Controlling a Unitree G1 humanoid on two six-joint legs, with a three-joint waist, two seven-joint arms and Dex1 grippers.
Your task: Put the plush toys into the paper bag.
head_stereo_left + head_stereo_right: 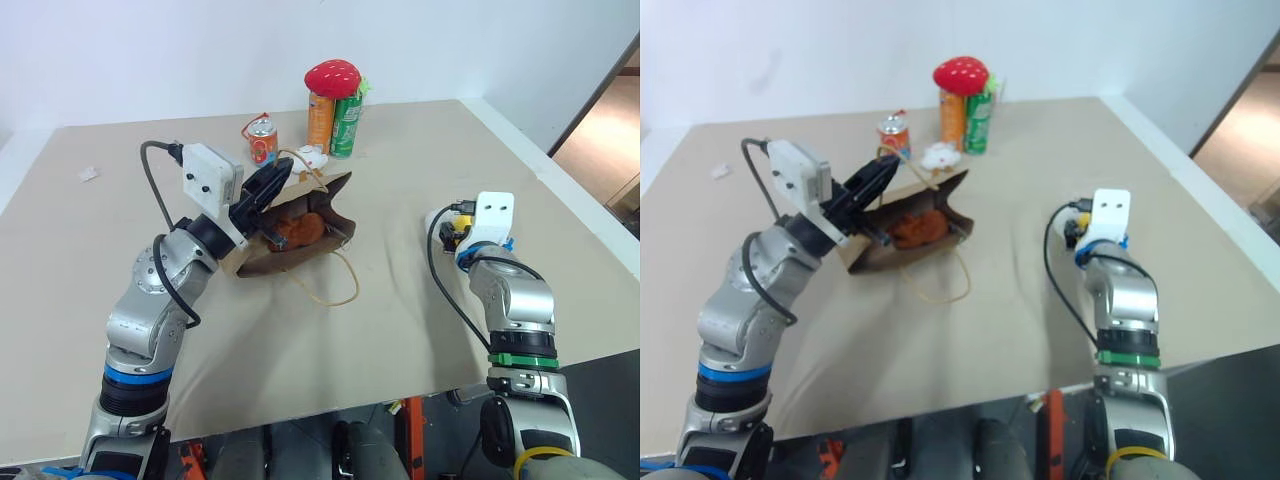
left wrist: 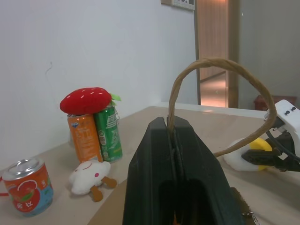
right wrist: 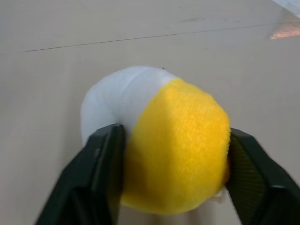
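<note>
Right now the left gripper is squeezed tight on one thin beige cord handle of the plain brown paper bag. Its two black fingers press together with the cord pinched between them, and the loop sticks up above them. The bag lies on its side near the middle of the head view, on the tan table. Its other cord handle lies loose on the table in front of it. A brown plush monkey sits inside the bag's open mouth.

Over at the right of the head view, the right gripper has its black fingers about half open, one on each side of the white-and-yellow egg-shaped plush toy. Both fingers touch the toy, which rests on the table, well apart from the bag.

At the top middle of the head view stand an orange can and a green can, with a red strawberry plush on top. A short red-and-blue can and a small white plush toy sit near them.
</note>
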